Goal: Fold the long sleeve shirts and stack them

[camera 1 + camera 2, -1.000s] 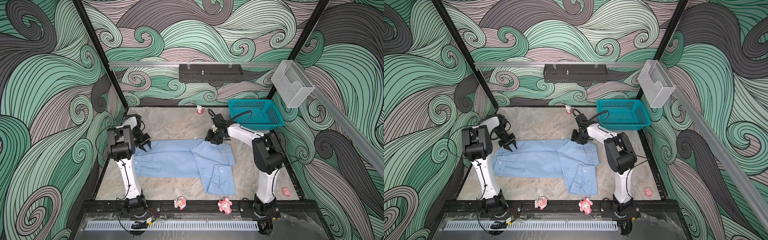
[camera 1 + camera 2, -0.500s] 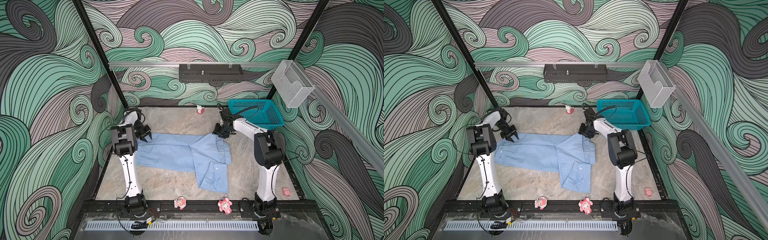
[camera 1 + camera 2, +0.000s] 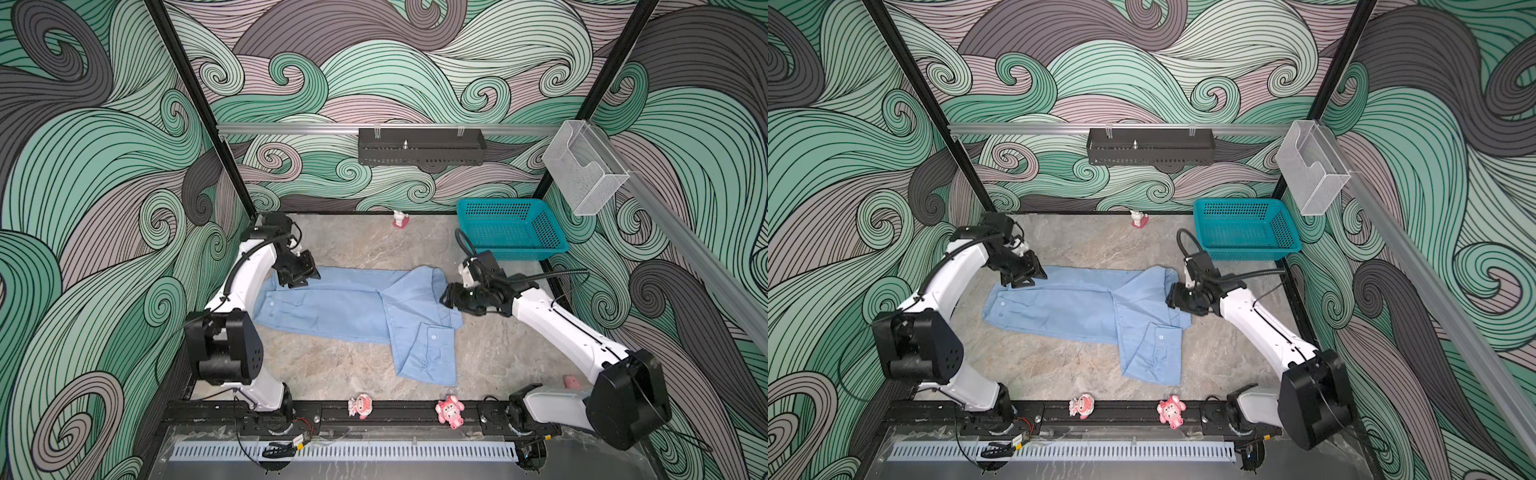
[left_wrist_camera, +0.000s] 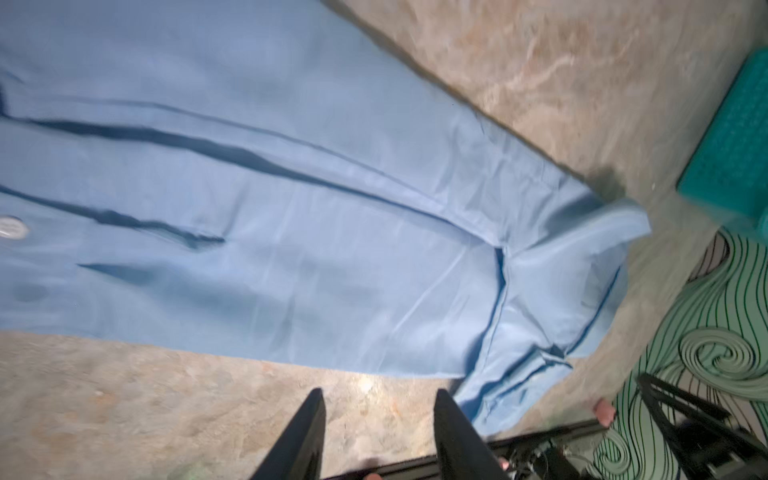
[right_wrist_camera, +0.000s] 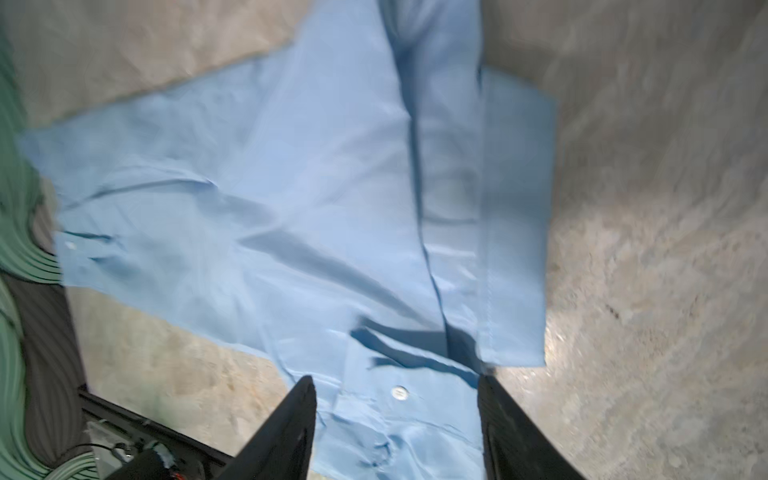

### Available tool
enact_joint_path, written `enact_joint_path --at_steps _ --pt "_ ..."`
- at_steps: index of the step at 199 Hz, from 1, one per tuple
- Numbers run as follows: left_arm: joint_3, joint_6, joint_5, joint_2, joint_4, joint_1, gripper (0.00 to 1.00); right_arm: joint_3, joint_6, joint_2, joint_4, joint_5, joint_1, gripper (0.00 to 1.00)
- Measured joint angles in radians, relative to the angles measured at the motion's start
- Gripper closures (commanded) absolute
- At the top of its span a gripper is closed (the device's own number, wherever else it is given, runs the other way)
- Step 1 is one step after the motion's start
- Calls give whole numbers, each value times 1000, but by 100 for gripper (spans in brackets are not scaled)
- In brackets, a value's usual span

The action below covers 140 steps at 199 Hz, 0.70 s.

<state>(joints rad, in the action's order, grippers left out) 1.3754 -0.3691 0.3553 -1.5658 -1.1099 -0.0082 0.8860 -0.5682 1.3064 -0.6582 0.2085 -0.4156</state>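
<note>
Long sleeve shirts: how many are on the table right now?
1. The light blue shirt lies spread out mid-table, between the left gripper and the right gripper. Another could be hidden beneath it; none shows elsewhere.

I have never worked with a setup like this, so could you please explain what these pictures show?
Two white robot arms stand at a stone-patterned table. Both top views look down on the whole scene; the other two come from cameras on the arms' wrists. A light blue shirt lies spread on the table, one part turned toward the front. A teal basket sits at the back right. The left gripper and right gripper are both open, holding nothing.
</note>
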Motion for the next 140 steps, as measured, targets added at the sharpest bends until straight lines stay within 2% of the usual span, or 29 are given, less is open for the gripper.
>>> enact_joint_path --at_steps 27,55,80,110,140 --pt "-121 -10 35 40 40 -51 53 -91 0 6 -2 0 0 37" --pt "-161 -25 55 72 58 -87 53 -122 8 74 49 19 -3 42" --pt "-160 -29 64 108 64 -98 53 -127 19 137 91 62 -22 53" --pt "-147 -28 72 121 64 -100 54 -114 55 157 101 96 -42 84" --pt "-138 -13 92 121 65 -101 54 -74 99 121 73 108 -65 89"
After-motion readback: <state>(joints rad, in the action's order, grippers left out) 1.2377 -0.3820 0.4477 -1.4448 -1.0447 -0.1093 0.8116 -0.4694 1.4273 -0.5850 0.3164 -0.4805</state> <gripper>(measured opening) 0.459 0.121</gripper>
